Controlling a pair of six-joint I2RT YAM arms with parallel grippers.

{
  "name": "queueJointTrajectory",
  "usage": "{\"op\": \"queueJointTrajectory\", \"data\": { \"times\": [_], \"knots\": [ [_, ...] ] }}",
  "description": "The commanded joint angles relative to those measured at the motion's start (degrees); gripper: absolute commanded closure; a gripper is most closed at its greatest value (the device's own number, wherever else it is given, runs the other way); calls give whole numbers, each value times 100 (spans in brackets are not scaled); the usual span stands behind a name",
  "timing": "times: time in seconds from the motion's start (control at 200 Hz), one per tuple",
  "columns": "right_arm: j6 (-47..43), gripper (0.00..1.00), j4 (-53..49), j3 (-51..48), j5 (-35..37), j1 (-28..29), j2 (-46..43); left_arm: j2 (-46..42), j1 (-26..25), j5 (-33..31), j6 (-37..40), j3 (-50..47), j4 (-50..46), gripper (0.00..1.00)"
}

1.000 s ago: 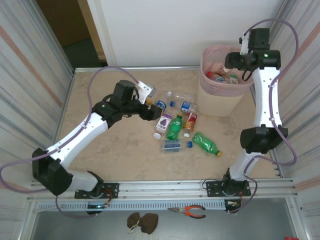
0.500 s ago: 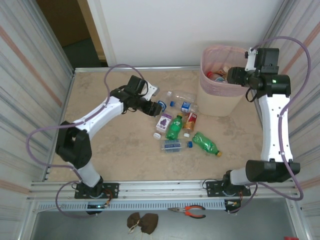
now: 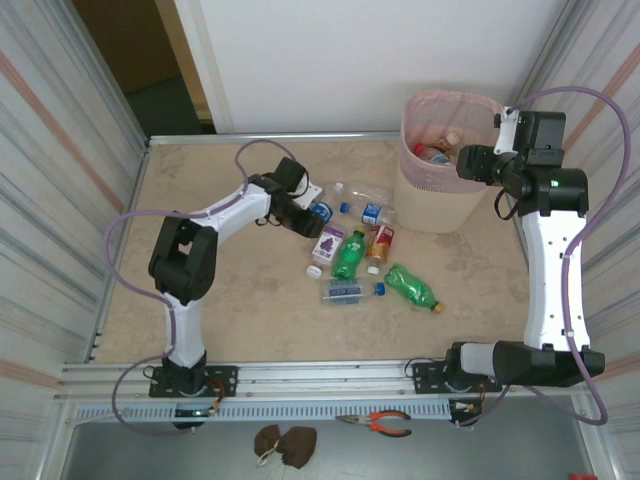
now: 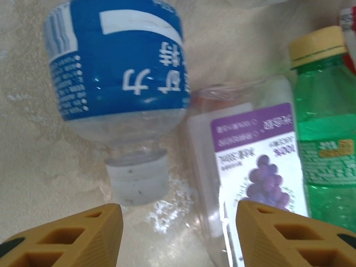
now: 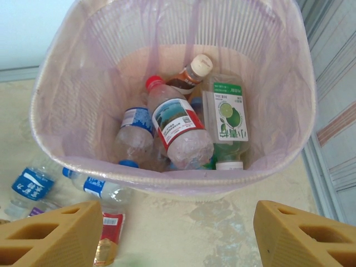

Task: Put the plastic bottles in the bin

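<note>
Several plastic bottles lie in a cluster mid-table: a blue-labelled one (image 3: 322, 211), a purple grape-labelled one (image 3: 327, 243), two green ones (image 3: 349, 255) (image 3: 412, 286) and others. My left gripper (image 3: 308, 221) hangs low at the cluster's left edge. It stands open (image 4: 178, 236), with table and the grape bottle's edge between its fingers. Just ahead of it are the blue-labelled bottle's white cap (image 4: 136, 178) and the grape bottle (image 4: 253, 167). The beige bin (image 3: 440, 195) with its pink liner holds several bottles (image 5: 178, 130). My right gripper (image 3: 470, 163) is open (image 5: 178, 236) beside the bin's rim (image 5: 167, 179).
Some of the bottles have white or blue caps on. Corrugated walls close in both table sides. Orange-handled pliers (image 3: 385, 424) and a brown object (image 3: 283, 443) lie on the shelf below the front rail.
My left arm has reached down, bringing its gripper to the blue-labelled bottle with the jaws narrowing. My right arm has drawn back from over the bin.
</note>
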Motion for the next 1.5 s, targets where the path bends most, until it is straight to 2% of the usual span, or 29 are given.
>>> {"op": "queueJointTrajectory", "data": {
  "times": [0.0, 0.356, 0.596, 0.767, 1.002, 1.258, 1.493],
  "knots": [
    [81, 29, -74, -8, -7, -16, -103, 206, 73, -63, 134, 309, -176, 44],
    [24, 29, -155, 81, -2, -18, -154, 854, 85, -62, 188, 658, -235, 46],
    [24, 29, -166, 74, 1, -17, -200, 996, 85, -98, 230, 659, -268, 52],
    [32, 29, -160, 119, 1, -11, -233, 954, 87, -134, 224, 599, -261, 60],
    [35, 29, -189, 161, 6, 10, -268, 740, 97, -177, 179, 485, -208, 67],
    [117, 30, -134, 172, -82, 160, -350, 139, 159, -256, 81, 278, -180, 69],
    [434, 30, 255, 81, -773, 332, -458, -601, 165, -70, 67, 68, -112, 69]
  ]
}}
